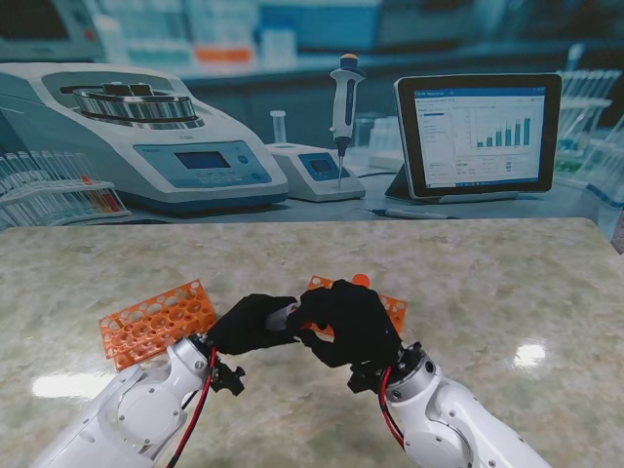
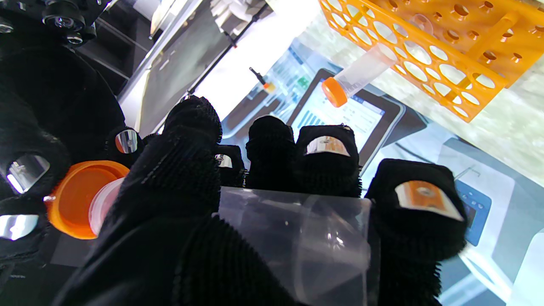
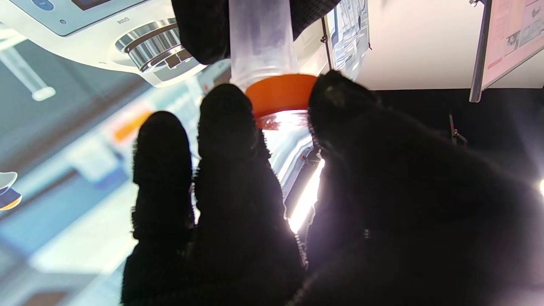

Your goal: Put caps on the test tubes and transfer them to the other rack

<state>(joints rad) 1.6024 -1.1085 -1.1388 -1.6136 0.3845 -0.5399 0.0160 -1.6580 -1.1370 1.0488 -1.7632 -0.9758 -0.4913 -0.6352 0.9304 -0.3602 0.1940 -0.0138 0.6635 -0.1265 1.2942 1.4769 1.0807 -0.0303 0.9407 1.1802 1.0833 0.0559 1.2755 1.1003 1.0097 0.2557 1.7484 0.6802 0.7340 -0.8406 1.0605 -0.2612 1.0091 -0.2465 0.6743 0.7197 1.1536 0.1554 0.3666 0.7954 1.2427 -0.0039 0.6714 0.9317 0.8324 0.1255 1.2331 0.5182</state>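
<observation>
Both hands meet over the table (image 1: 487, 292).
Left hand (image 1: 249, 325) clamps the clear plastic tube (image 2: 297, 238); right hand (image 1: 349, 322), at its 3 o'clock, pinches the round orange cap (image 3: 280, 91).

Both white, jointed arms rise from the near corners of the stand view and converge at the centre, above the desk. The black-gloved left hand (image 1: 249, 325) is closed around a clear plastic test tube (image 2: 297, 238), fingers wrapped over the barrel. The black-gloved right hand (image 1: 349, 322) meets it fingertip to fingertip, thumb and fingers pinching the round orange screw cap (image 3: 281, 93) at the tube mouth. Red cable runs along each wrist
</observation>
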